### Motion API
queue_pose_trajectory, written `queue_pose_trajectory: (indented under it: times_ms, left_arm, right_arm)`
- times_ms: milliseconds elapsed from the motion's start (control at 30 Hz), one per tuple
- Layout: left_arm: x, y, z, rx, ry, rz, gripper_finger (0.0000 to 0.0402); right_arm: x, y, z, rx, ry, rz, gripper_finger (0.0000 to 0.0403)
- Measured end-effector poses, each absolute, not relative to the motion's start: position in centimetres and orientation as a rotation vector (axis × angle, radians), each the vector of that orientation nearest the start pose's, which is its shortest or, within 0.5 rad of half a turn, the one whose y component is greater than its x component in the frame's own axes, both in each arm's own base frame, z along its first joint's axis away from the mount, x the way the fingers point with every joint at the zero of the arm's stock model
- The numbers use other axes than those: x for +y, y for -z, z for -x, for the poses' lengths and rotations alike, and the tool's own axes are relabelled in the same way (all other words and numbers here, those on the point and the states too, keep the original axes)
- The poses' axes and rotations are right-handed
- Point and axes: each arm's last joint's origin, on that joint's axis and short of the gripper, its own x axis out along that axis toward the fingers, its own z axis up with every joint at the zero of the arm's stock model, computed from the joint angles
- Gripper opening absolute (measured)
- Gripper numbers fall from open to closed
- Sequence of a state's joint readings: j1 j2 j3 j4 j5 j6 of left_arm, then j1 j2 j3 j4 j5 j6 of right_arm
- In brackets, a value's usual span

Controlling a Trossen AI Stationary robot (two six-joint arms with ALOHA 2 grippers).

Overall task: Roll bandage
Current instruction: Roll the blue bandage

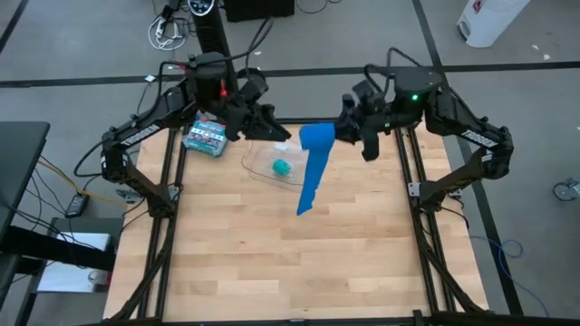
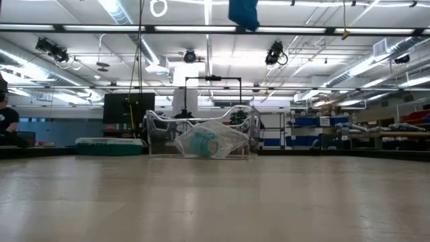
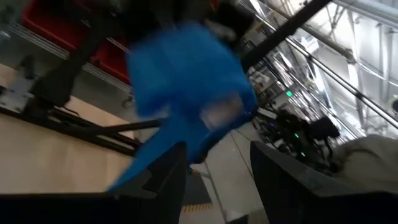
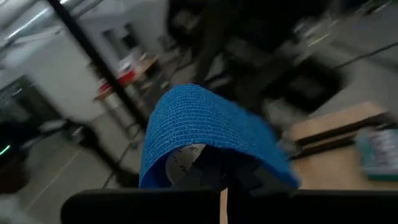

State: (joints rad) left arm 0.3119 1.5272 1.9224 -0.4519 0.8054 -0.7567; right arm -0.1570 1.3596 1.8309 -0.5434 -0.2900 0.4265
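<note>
Now I'm holding the bandage [image 1: 314, 158] aloft in the closed right end effector [image 1: 347, 128]; left end effector [image 1: 275, 129] is hovering open nearby.

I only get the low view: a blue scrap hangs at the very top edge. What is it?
Observer: The bandage, a long blue strip held up off the table; from above it trails down and narrows.
Operator: Who is holding it?
Observer: The right gripper, shut on the strip's upper end, which is wrapped over its fingers.
Operator: And the other arm?
Observer: The left gripper is open, fingers apart, pointing at the strip from close by.
Operator: What's that green thing in plastic?
Observer: A small teal roll inside a clear bag, beside a printed box.
</note>
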Motion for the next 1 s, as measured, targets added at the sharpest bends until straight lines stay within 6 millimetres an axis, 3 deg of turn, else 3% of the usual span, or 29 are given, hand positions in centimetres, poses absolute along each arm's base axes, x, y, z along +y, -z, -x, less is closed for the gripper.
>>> queue_pose_trajectory:
  times_ms: [267,567,1000]
  left_arm:
    - [5.8,-51.2,-29.8,0.175,0.31,0.745,0.0184]
    - [6.0,-50.1,-29.9,0.201,0.106,0.662,0.0184]
    - [5.9,-49.5,-29.8,0.251,0.062,0.586,0.0184]
  right_arm:
    - [-5.1,-52.6,-24.1,0.02,0.018,-0.424,0.0]
    - [-5.7,-52.5,-25.1,-0.015,0.034,-0.415,0.0]
    - [-6.0,-52.5,-25.7,-0.035,0.056,-0.419,0.0]
